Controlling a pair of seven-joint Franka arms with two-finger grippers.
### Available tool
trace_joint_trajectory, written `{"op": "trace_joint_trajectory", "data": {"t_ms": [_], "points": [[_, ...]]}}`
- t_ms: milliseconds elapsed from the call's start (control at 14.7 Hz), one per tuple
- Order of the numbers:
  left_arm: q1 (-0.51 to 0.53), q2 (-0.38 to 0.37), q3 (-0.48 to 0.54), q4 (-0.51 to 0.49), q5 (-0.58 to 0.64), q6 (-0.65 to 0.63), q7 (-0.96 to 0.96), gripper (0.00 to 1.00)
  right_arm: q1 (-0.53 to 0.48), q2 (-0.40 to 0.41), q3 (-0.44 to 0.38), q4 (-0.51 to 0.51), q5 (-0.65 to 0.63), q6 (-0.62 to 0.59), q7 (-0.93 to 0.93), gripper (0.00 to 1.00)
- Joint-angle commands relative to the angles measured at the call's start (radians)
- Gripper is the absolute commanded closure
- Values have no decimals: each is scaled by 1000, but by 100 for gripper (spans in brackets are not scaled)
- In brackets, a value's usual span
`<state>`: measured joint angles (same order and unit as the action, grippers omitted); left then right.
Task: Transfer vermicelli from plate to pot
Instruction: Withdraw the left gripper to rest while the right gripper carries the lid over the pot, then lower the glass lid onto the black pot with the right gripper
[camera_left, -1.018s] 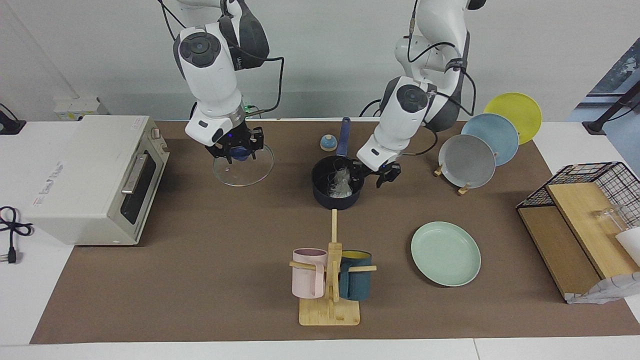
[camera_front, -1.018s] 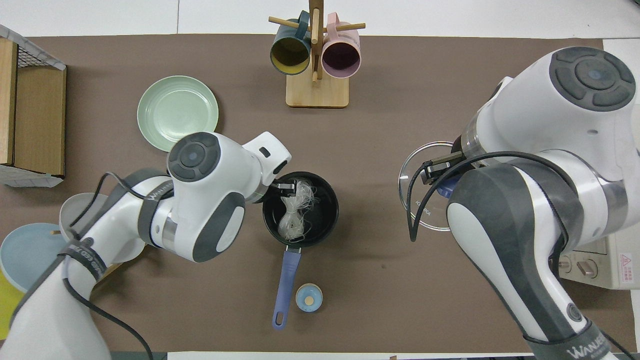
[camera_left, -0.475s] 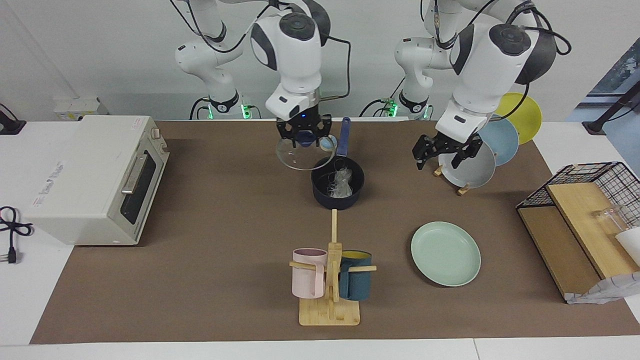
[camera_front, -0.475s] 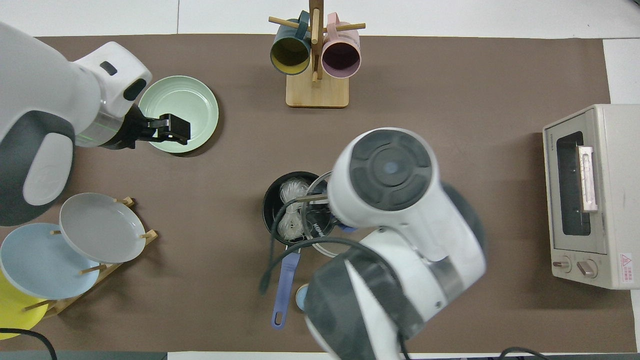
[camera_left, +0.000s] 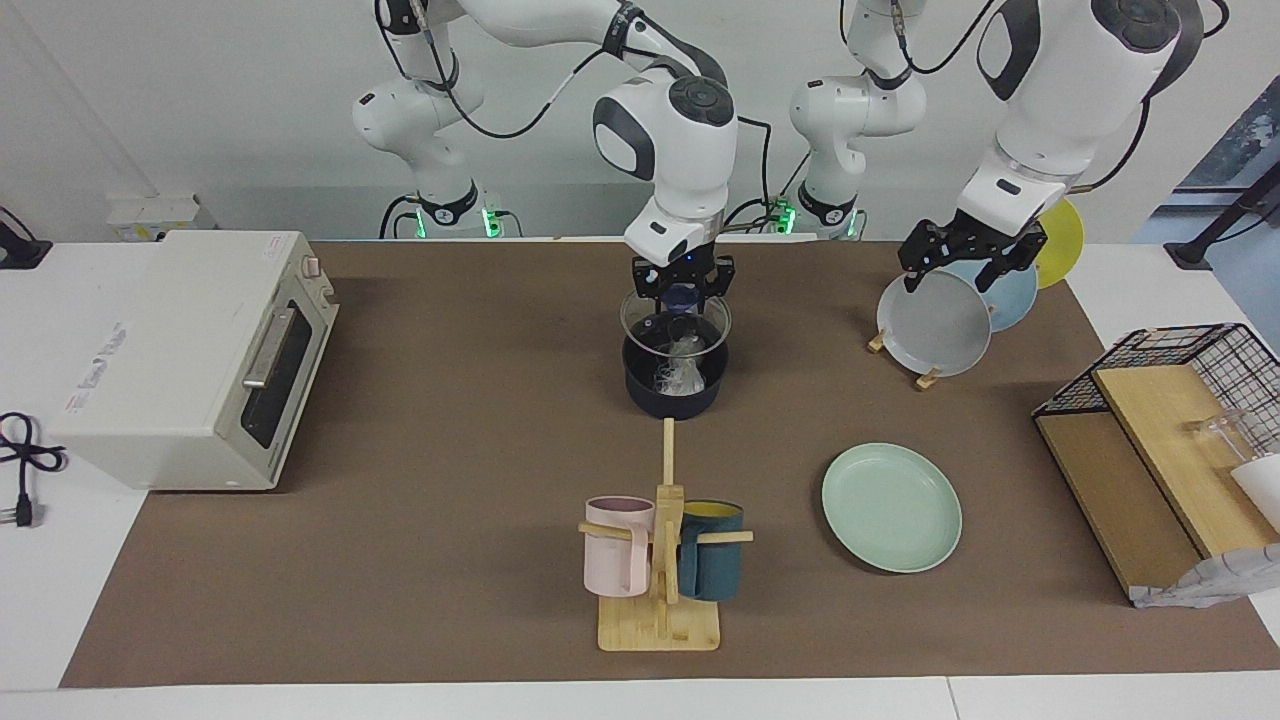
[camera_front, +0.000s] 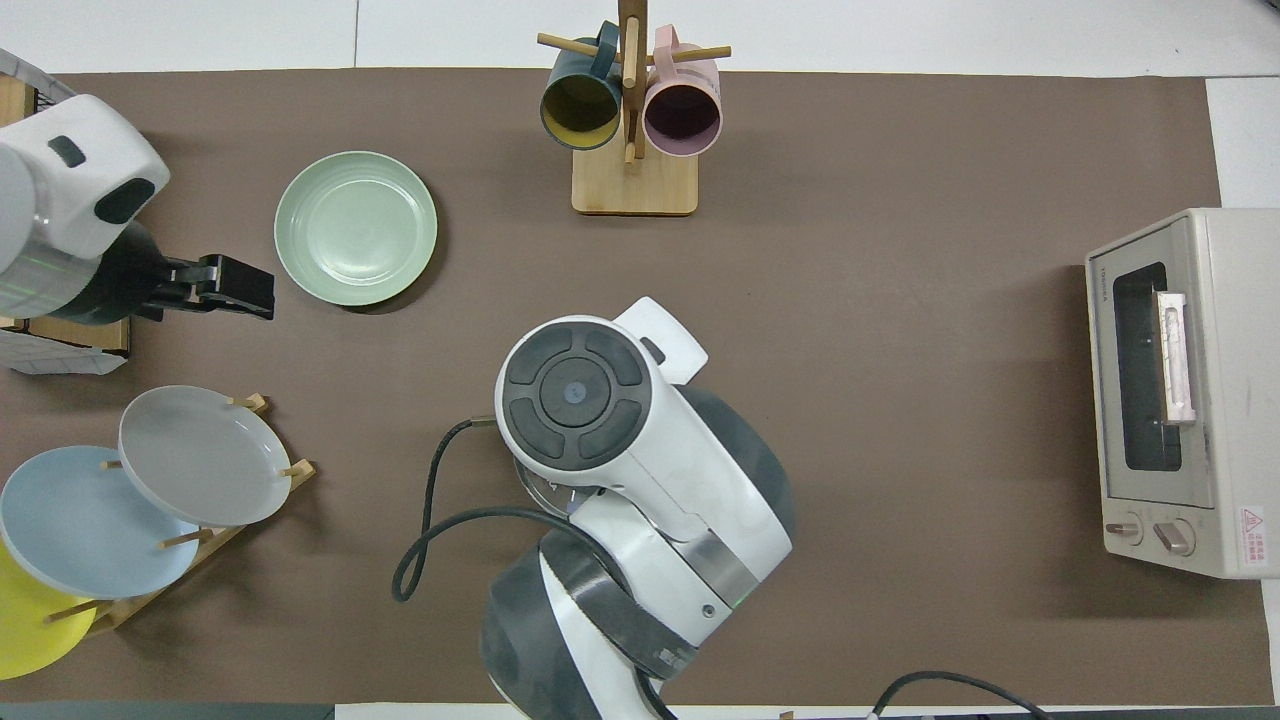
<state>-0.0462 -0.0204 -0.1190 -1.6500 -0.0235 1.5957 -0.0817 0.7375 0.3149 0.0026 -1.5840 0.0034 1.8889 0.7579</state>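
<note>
The vermicelli (camera_left: 683, 368) lies as a whitish clump inside the dark navy pot (camera_left: 672, 397) in the middle of the mat. My right gripper (camera_left: 683, 295) is shut on the blue knob of a glass lid (camera_left: 676, 325), held just over the pot's mouth; I cannot tell whether the lid touches the rim. In the overhead view the right arm hides the pot. The mint-green plate (camera_left: 890, 507) (camera_front: 355, 227) is bare, farther from the robots, toward the left arm's end. My left gripper (camera_left: 968, 262) (camera_front: 238, 292) hangs open and empty over the mat between the rack of plates and the green plate.
A rack with grey, light-blue and yellow plates (camera_left: 935, 322) stands at the left arm's end. A mug tree (camera_left: 660, 560) with a pink and a teal mug stands farther from the robots than the pot. A toaster oven (camera_left: 190, 355) is at the right arm's end, a wire basket (camera_left: 1180, 400) beside the rack.
My right arm carried the glass lid from the oven's end to over the pot. The left gripper drew away from the pot, opened wide and rose over the mat between the plate rack and the green plate.
</note>
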Motion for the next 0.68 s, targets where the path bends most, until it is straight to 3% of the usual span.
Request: {"op": "trace_joint_trajectory", "data": {"t_ms": [0, 611], "points": [[9, -32, -10, -37, 20, -16, 11, 0, -17, -3, 4, -4, -5, 27, 12, 100], [-3, -32, 9, -19, 17, -79, -1, 0, -20, 42, 4, -11, 59, 39, 14, 100]]}}
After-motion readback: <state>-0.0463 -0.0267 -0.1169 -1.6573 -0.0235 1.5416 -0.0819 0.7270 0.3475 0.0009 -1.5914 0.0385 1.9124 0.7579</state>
